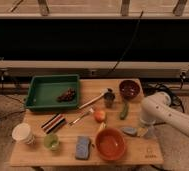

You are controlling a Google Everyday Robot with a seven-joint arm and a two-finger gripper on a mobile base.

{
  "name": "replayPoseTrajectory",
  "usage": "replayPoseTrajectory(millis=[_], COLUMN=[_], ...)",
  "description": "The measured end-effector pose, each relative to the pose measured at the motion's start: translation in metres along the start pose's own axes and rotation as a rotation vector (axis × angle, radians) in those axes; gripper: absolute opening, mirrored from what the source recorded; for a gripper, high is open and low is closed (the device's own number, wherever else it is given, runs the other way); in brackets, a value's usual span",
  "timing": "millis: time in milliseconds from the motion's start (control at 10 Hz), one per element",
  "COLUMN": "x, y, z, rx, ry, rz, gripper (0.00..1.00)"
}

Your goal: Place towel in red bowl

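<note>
A small grey-blue towel [129, 131] lies on the wooden table [68, 150], just right of the orange-red bowl [110, 144] at the front. My gripper [143, 131] is at the end of the white arm [168, 115] reaching in from the right. It is low over the table and right against the towel's right side. A darker red bowl [129, 89] stands at the back right.
A green tray [40, 95] holding grapes [65, 95] is at the back left. A green cucumber [123, 111], an orange fruit [100, 115], a grey cup [109, 98], utensils [83, 116], a blue sponge [83, 147], a green cup [51, 142] and a white cup [23, 133] are spread about.
</note>
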Motion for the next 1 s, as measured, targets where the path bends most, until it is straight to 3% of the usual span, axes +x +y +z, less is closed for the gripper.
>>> replayPoseTrajectory(millis=[500,800,1000], x=[-0.003,-0.009,-0.016], y=[0.0,0.001,0.003], z=[-0.007,-0.055,-0.103], rx=[0.004,0.021,0.027], ry=[-0.007,-0.038,-0.069], rz=[-0.008,-0.043,-0.073], gripper=[0.0,0.0,0.0])
